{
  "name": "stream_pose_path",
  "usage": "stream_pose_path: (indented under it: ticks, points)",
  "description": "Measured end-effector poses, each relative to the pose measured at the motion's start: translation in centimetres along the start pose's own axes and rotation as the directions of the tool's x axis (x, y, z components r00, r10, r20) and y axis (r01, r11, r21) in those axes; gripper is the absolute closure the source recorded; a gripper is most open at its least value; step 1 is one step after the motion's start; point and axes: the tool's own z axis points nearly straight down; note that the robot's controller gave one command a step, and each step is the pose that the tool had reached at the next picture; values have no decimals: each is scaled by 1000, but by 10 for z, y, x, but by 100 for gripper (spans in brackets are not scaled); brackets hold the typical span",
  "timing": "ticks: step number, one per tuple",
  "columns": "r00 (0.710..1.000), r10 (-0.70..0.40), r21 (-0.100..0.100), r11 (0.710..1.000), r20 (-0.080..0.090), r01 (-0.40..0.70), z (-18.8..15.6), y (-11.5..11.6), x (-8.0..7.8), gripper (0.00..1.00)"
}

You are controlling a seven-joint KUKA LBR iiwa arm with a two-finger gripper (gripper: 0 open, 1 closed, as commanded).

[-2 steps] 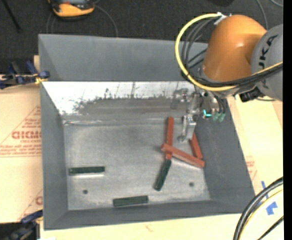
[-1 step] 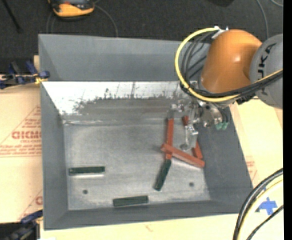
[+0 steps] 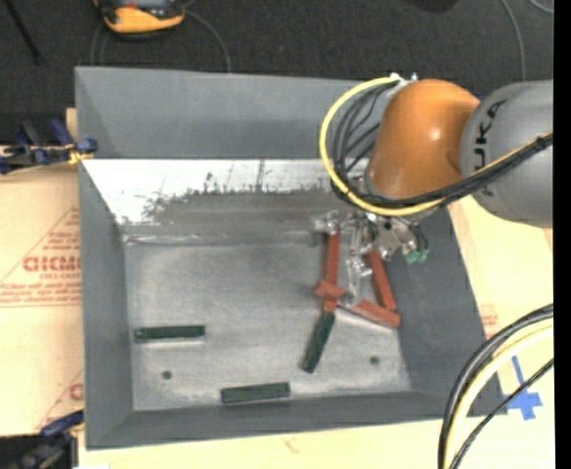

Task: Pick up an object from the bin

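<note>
We list one grey metal bin (image 3: 217, 115) holding three dark green flat bars: one bar (image 3: 170, 333) lying level at the floor's left, one bar (image 3: 255, 393) level against the near wall, and one tilted bar (image 3: 317, 343) right of centre, all well apart from one another. We note the arm (image 3: 520, 154), with its orange cover (image 3: 413, 140) and looped cables, entering from the right. The gripper (image 3: 357, 306) is lowered over the floor's right part, its red fingers (image 3: 330, 267) spread apart with nothing seen between them, and the left tip is just beside the tilted bar's upper end.
</note>
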Motion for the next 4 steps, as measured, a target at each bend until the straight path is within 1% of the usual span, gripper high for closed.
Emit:
stream_pose_path:
  ticks: [1, 2, 3, 4]
  points:
    - [999, 51, -2, 999, 1, -51, 38, 4, 19, 0]
    - [886, -463, -9, 886, 4, 463, 75, -29, -2, 100]
    - [887, -462, -8, 887, 5, 463, 75, -29, -2, 100]
    - [870, -494, -3, 870, 1, 494, -46, -55, 10, 100]
